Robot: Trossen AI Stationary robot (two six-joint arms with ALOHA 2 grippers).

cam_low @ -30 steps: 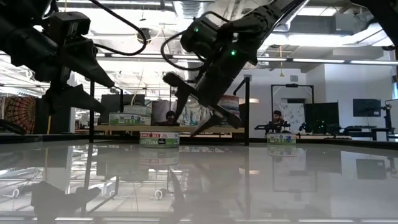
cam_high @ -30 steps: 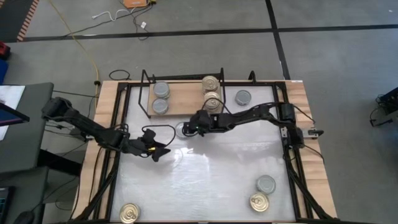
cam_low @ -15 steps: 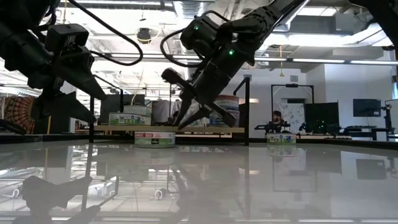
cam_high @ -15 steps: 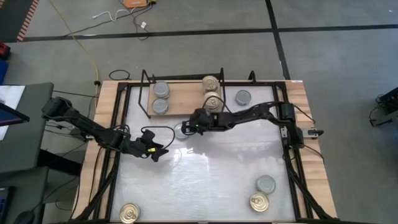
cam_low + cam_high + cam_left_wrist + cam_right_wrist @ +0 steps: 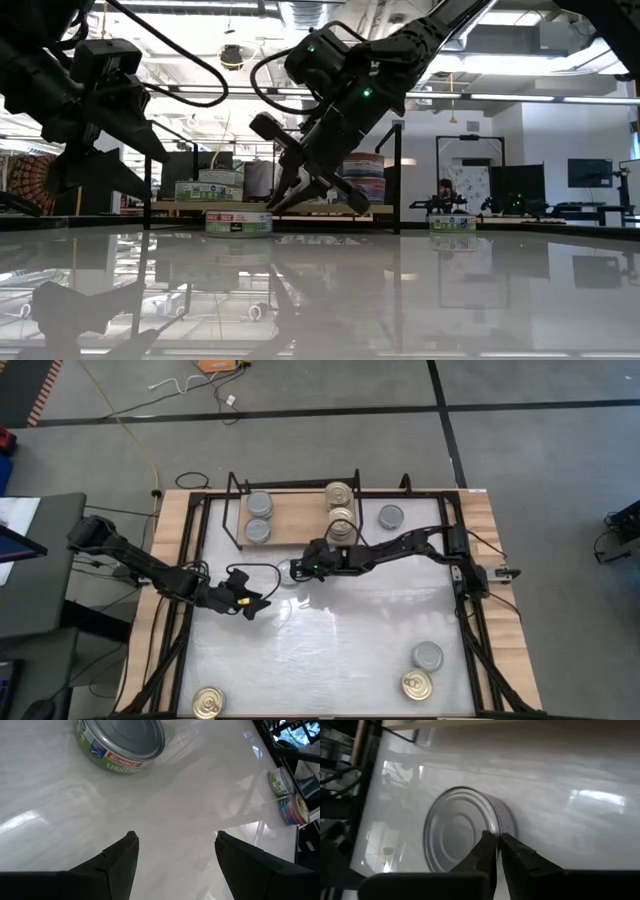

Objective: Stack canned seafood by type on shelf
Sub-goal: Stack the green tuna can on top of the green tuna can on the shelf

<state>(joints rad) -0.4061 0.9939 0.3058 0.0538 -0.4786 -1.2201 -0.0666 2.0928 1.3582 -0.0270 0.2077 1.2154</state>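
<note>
A silver-topped can [image 5: 288, 571] with a green label stands on its base on the white tabletop, just in front of the shelf [image 5: 298, 518]. My right gripper [image 5: 497, 840] is shut on it from the table's right. The wooden shelf carries two silver-topped cans [image 5: 259, 517] at its left and gold-topped cans [image 5: 341, 507] at its right. My left gripper [image 5: 252, 603] hovers open over the table left of that can, with nothing between its fingers [image 5: 125, 852]. My right gripper pinches the can's rim [image 5: 494, 815] on the side toward the table's right. One finger [image 5: 487, 845] lies over the lid and the other [image 5: 512, 847] against the labelled wall. The fingers slant down from the right. The can [image 5: 238, 222] sits flat on the table.
Another silver-topped can [image 5: 391, 516] stands on the table right of the shelf. Near the front edge are a gold-topped can [image 5: 208, 702] at the left and a silver-topped can [image 5: 427, 655] beside a gold-topped can [image 5: 416, 684] at the right. The table's middle is bare.
My right gripper has shut on the silver-topped can's rim. Together with it, the can has slid a little along the table toward the left edge, staying flat on its base.
</note>
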